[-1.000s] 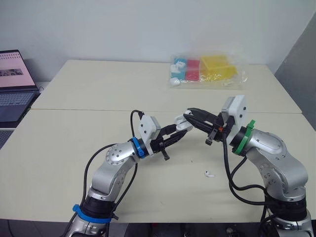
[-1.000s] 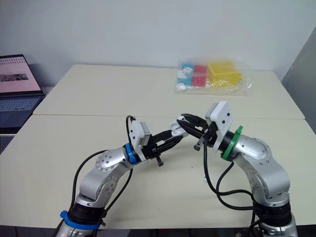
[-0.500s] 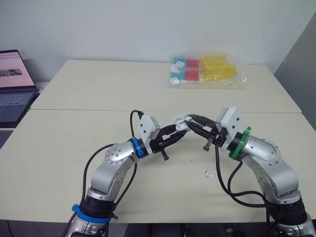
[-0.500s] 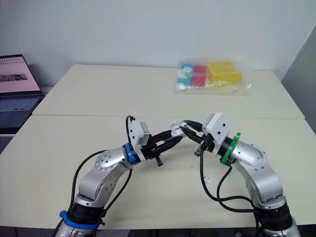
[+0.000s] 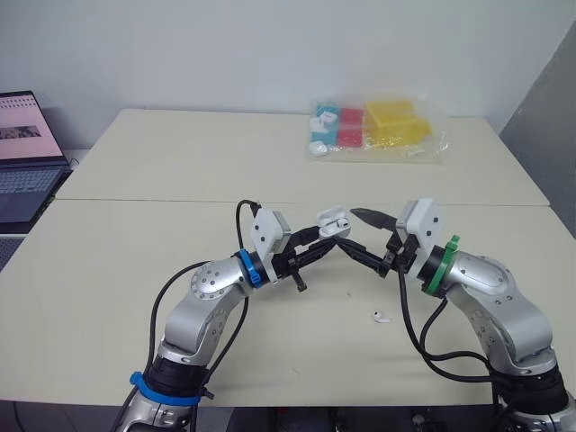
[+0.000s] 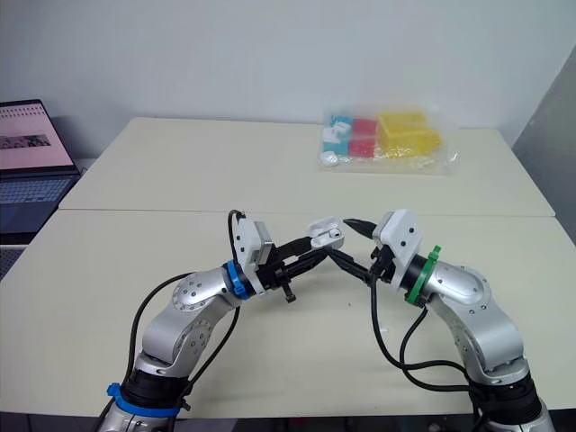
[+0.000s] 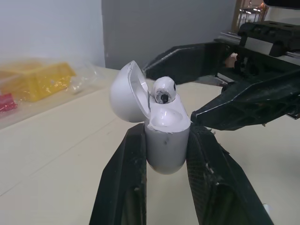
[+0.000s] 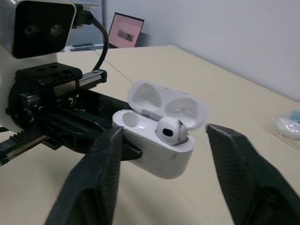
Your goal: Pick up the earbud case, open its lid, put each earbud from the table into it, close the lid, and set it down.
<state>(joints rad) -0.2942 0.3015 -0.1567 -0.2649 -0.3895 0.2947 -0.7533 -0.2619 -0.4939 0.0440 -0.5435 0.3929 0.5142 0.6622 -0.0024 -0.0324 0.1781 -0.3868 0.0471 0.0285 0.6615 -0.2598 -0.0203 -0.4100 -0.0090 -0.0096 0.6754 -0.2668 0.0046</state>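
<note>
Above the counter (image 5: 135,270): left hand (image 5: 326,241) pinching earbud case (image 7: 165,145), lid (image 7: 129,91) open, one earbud (image 8: 169,131) seated. Beside it, right hand (image 5: 353,229) spread; second earbud (image 5: 381,316) lying on counter.

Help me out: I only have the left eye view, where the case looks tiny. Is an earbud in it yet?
Observer: Yes. In the right wrist view one earbud sits in the earbud case, lid raised.
Operator: The other socket?
Observer: The second socket is bare.
Operator: How is the case held?
Observer: In the left wrist view the left gripper pinches its lower body, one finger on each side, clear of the lid.
</note>
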